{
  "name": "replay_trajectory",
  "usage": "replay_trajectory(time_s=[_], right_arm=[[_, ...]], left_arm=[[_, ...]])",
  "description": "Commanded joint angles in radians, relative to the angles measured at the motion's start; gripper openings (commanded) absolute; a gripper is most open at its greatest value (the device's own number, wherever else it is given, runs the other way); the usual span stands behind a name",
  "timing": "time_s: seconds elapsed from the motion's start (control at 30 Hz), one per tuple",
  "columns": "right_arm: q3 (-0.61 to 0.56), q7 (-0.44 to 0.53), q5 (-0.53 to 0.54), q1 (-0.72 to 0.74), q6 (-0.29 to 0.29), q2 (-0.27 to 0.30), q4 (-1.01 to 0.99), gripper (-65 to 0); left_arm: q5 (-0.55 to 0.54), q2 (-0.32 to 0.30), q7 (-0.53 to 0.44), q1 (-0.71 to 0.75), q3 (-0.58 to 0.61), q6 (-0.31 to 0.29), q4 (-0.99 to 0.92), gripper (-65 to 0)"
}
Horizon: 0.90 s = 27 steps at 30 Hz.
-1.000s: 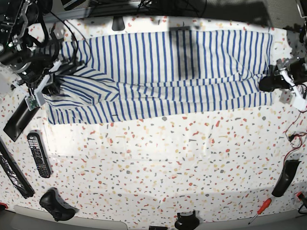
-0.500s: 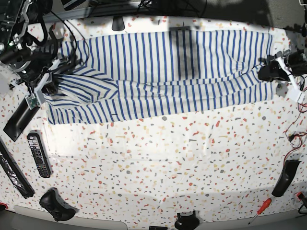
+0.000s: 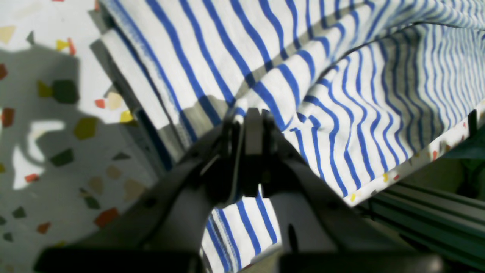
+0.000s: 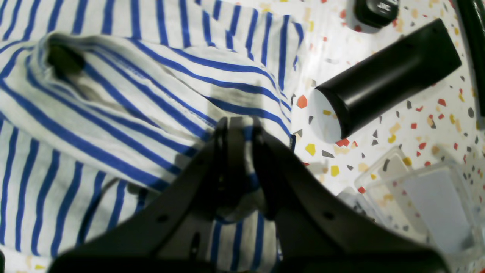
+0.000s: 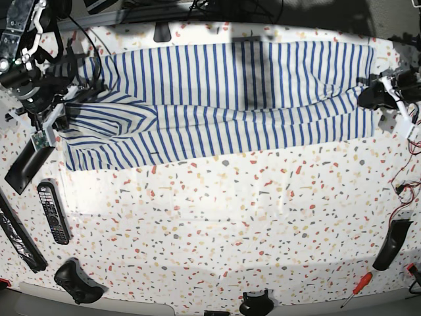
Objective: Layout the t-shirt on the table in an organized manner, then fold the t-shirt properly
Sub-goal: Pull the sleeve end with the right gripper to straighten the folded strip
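Note:
The white, blue-striped t-shirt (image 5: pixel 223 99) lies stretched sideways across the far part of the speckled table (image 5: pixel 230 224), folded lengthwise with a lifted layer on top. My left gripper (image 5: pixel 366 97) is at the shirt's right end. In the left wrist view that gripper (image 3: pixel 252 113) is shut on a pinched ridge of the t-shirt (image 3: pixel 341 94), held off the table (image 3: pixel 45 113). My right gripper (image 5: pixel 60 113) is at the shirt's left end. In the right wrist view it (image 4: pixel 237 123) is shut on a bunched edge of the t-shirt (image 4: pixel 113 106).
Left of the shirt lie a black bar (image 5: pixel 27 166) and a remote (image 5: pixel 52 212). A game controller (image 5: pixel 79 282), a red screwdriver (image 5: pixel 355 289) and a black handle (image 5: pixel 391 245) sit near the front. A black cylinder (image 4: pixel 386 76) and a clear box (image 4: pixel 424 197) lie beside my right gripper.
Both grippers have moved only slightly, carrying the shirt's gripped ends with them. The upper layer has shifted back over the lower one.

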Motion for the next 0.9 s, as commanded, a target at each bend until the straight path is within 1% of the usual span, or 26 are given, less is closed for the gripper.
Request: replay_trajectory(time_s=[0.0,0.07,0.17,0.3,0.5,0.67,0.7,0.73,0.77,0.8,0.83,0.87], right_arm=[[0.009,0.02,-0.015,0.008,-0.023,0.015,0.019,-65.0],[0.009,0.022,-0.037,0.008,-0.048,0.015,0.019,-65.0],[0.009,0.021,-0.039,0.008,-0.077,0.014,0.019,-65.0],[0.009,0.022,-0.039,0.008,-0.079,0.014,0.019,-65.0],[0.009,0.021,-0.039,0.008,-0.079,0.015,0.019,-65.0],[0.009,0.021,-0.039,0.008,-0.079,0.015,0.019,-65.0],[0.009,0.024,-0.039,0.009,-0.079,0.015,0.019,-65.0],[0.009,0.026,-0.039,0.013,-0.079,0.015,0.019,-65.0],[0.009,0.027,-0.039,0.017,-0.079,0.015,0.019,-65.0],[0.009,0.028,-0.038,0.022,-0.079,0.015,0.019,-65.0],[0.009,0.028,-0.035,0.028,-0.079,0.015,0.019,-65.0],[0.009,0.026,-0.035,0.034,-0.079,0.015,0.019,-65.0]], left_arm=[[-0.02,-0.031,-0.019,-0.004,-0.008,-0.009,0.017,-65.0],[-0.02,-0.048,-0.023,-0.004,-0.008,-0.009,0.017,-65.0],[-0.02,-0.07,-0.022,-0.004,-0.008,-0.009,0.017,-65.0],[-0.026,-0.084,-0.022,-0.004,-0.008,-0.009,0.017,-65.0],[-0.092,-0.087,0.013,-0.004,-0.008,-0.009,0.017,-65.0],[-0.08,-0.087,0.008,-0.004,-0.008,-0.009,0.017,-65.0],[-0.08,-0.087,-0.01,-0.006,-0.008,-0.009,0.017,-65.0],[-0.08,-0.089,-0.049,-0.011,-0.008,-0.009,0.017,-64.5],[-0.08,-0.092,-0.098,-0.018,-0.008,-0.009,0.017,-61.3],[-0.08,-0.095,-0.144,-0.026,-0.008,-0.009,0.017,-60.1],[-0.08,-0.099,-0.179,-0.037,-0.008,-0.009,0.017,-60.1],[-0.08,-0.102,-0.19,-0.051,-0.008,-0.009,0.017,-60.2]])
